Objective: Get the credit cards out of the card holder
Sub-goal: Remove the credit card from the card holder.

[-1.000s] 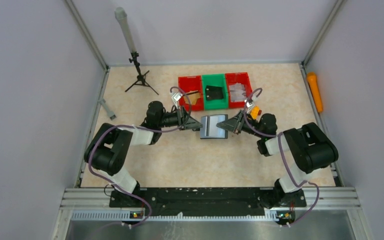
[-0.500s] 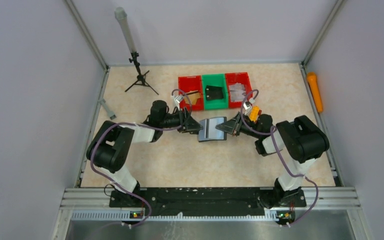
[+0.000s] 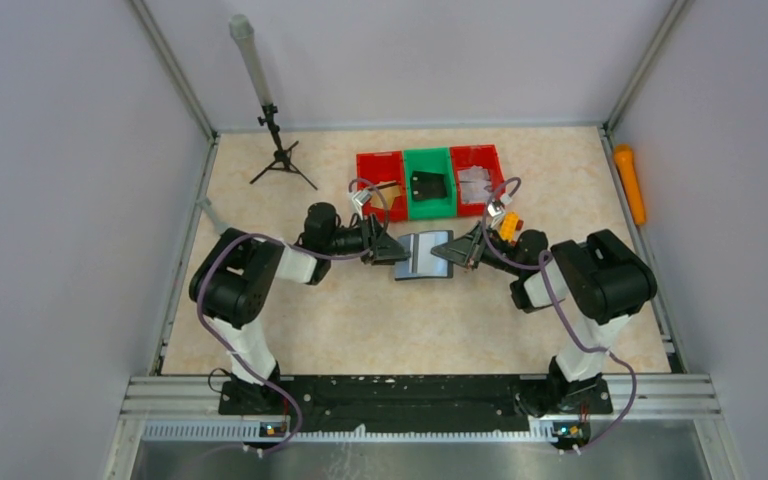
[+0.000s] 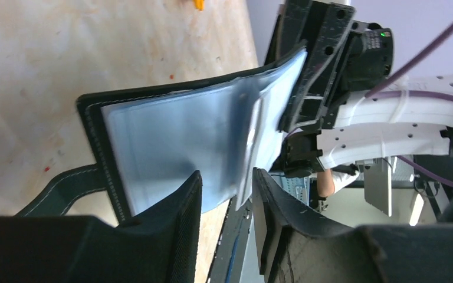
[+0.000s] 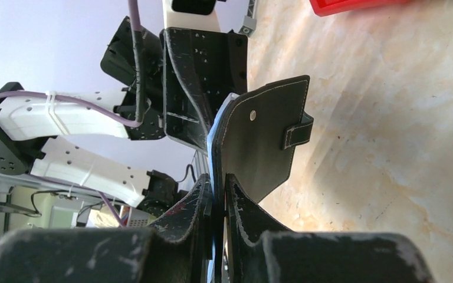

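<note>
Seen from above, the card holder [image 3: 423,255] hangs open over the middle of the surface [image 3: 360,320], just near of the three bins [image 3: 428,151]. It sits between the left end effector [image 3: 394,254] at its left edge and the right end effector [image 3: 451,254] at its right edge; how either stands cannot be told from here. From the left wrist, the holder spreads rightward beyond the fingers [image 4: 171,224], its pale blue sleeves [image 4: 183,141] facing the camera. The jaws stand partly apart, with the sleeves' loose lower edge dipping into the gap, unpinched. No card edge shows clearly. From the right wrist, the jaws are nearly together, nipping the black cover's edge, with the closing tab [image 5: 298,132] standing clear of them. It looks light and floppy, the sleeves thin and slick. I judge a pinch on a card's exposed edge best, with the stiffer stitched cover held as anchor
</note>
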Available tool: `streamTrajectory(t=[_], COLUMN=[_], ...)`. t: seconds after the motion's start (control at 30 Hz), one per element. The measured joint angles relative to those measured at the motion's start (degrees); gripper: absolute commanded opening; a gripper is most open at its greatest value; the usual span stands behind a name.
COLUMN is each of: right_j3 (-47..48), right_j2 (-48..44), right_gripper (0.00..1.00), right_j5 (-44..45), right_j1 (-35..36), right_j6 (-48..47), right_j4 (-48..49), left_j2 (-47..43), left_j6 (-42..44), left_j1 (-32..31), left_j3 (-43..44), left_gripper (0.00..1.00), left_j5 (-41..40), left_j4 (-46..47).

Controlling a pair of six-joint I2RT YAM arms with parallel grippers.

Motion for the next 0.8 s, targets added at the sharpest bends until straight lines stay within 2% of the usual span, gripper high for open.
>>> streamTrajectory(t=[0.17,0.33,0.4,0.57,0.8], right_j3=[0.0,0.0,0.0,0.0,0.0], right_j2=[0.4,0.5,0.6,0.7,0.7], right_gripper=[0.0,0.0,0.0,0.0,0.0], right_j5=[-0.2,-0.3,-0.3,-0.5,-0.6], right_j1=[0.0,0.0,0.0,0.0,0.0], right_j6=[1.0,1.6,2.0,3.0,3.1], right_j4=[1.2,2.2,2.6,2.7,2.7], left_j2=[1.4,1.9,2.0,2.0,2.0], left_j6=[-4.7,-6.6,-7.2,-7.9,-9.0], left_j1=[-0.6,-1.0,-1.1,-1.4,-0.9], left_j3=[0.0,0.0,0.0,0.0,0.0], left_gripper=[0.39,0.37,0.32,0.0,0.0], left_j5=[1.8,2.6,3.0,3.3,4.0], left_j4=[7.9,10.9,11.6,12.7,14.3])
